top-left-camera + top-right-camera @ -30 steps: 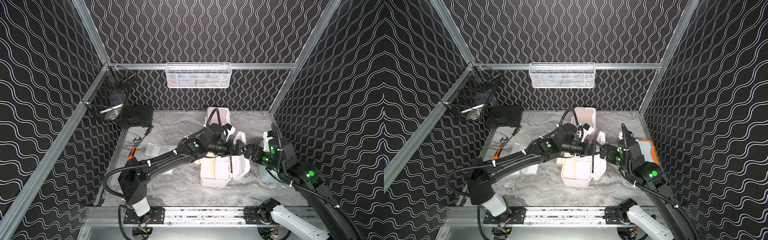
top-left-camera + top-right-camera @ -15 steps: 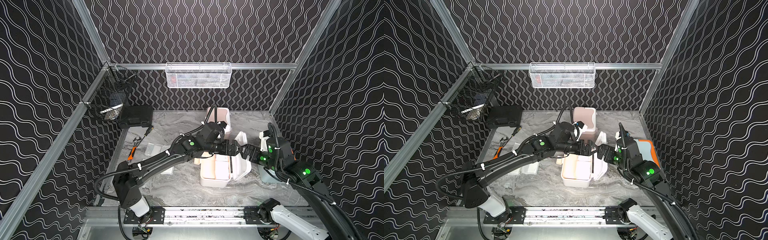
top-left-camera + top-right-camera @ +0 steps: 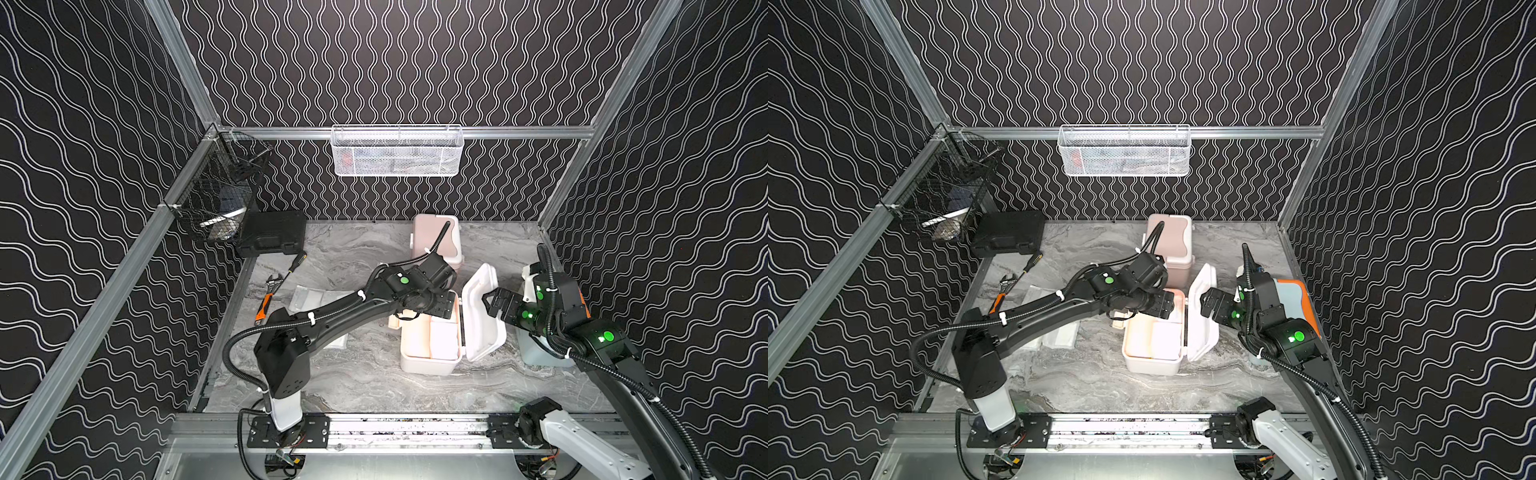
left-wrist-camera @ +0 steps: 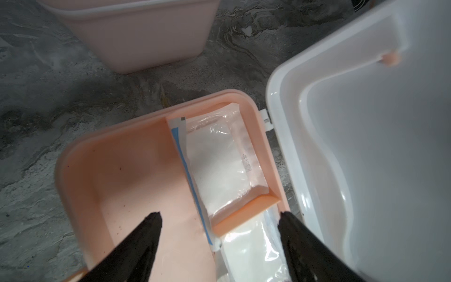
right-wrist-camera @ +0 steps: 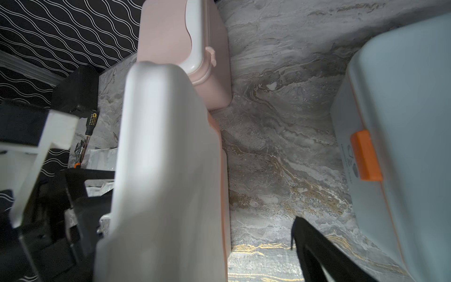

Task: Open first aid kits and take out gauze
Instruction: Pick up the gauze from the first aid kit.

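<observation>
The white first aid kit with peach trim (image 3: 430, 361) stands open mid-table, its lid (image 3: 478, 316) tipped up to the right. Inside, a gauze packet (image 4: 217, 166) lies in the peach tray, and another (image 4: 249, 249) lies below it. My left gripper (image 4: 219, 214) hovers open over the box's far end, holding nothing. My right gripper (image 3: 490, 301) straddles the lid's edge; only one of its fingers (image 5: 302, 234) shows. The pink kit (image 3: 436, 239) is closed at the back. The light blue kit (image 3: 1296, 299) sits closed under my right arm. More gauze packets (image 3: 309, 297) lie on the table to the left.
A flat black case (image 3: 272, 232), a screwdriver (image 3: 297, 262) and an orange-handled wrench (image 3: 266, 299) lie at the back left. A black wire basket (image 3: 220, 199) hangs on the left rail. A white mesh basket (image 3: 397, 151) hangs on the back wall.
My left gripper has drawn back from the lid to above the open box, and its jaws have narrowed a little. The right gripper stays at the lid's edge.
</observation>
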Robot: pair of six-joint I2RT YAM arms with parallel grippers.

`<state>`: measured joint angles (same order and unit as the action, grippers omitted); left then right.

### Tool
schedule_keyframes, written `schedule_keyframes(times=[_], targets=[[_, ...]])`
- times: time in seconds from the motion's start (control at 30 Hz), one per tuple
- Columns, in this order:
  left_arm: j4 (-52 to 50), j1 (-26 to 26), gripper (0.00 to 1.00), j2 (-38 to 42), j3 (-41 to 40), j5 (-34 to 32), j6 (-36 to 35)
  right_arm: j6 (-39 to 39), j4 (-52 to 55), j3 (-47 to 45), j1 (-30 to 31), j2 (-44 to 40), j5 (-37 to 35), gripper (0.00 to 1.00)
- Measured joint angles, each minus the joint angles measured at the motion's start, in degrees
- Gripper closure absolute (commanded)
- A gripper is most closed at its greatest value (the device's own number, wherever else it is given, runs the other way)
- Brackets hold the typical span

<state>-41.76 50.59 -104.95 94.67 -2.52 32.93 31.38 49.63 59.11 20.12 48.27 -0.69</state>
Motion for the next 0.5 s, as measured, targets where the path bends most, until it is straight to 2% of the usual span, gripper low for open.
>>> schedule_keyframes(times=[0.23, 0.3, 0.5], targets=[[-2.56, 0.11, 0.54, -4.98, 3.80, -2.19, -1.40, -0.59, -0.39, -0.98, -2.25, 0.37, 3.74, 0.04], [-2.99, 0.11, 0.63, -5.49, 4.22, -2.45, -1.53, -0.83, -0.37, -0.98, -2.67, 0.61, 4.48, 0.03], [-3.37, 0.11, 0.83, -6.01, 4.96, -3.34, -1.53, -1.90, -0.33, -0.83, -3.78, 1.36, 6.12, 0.00]])
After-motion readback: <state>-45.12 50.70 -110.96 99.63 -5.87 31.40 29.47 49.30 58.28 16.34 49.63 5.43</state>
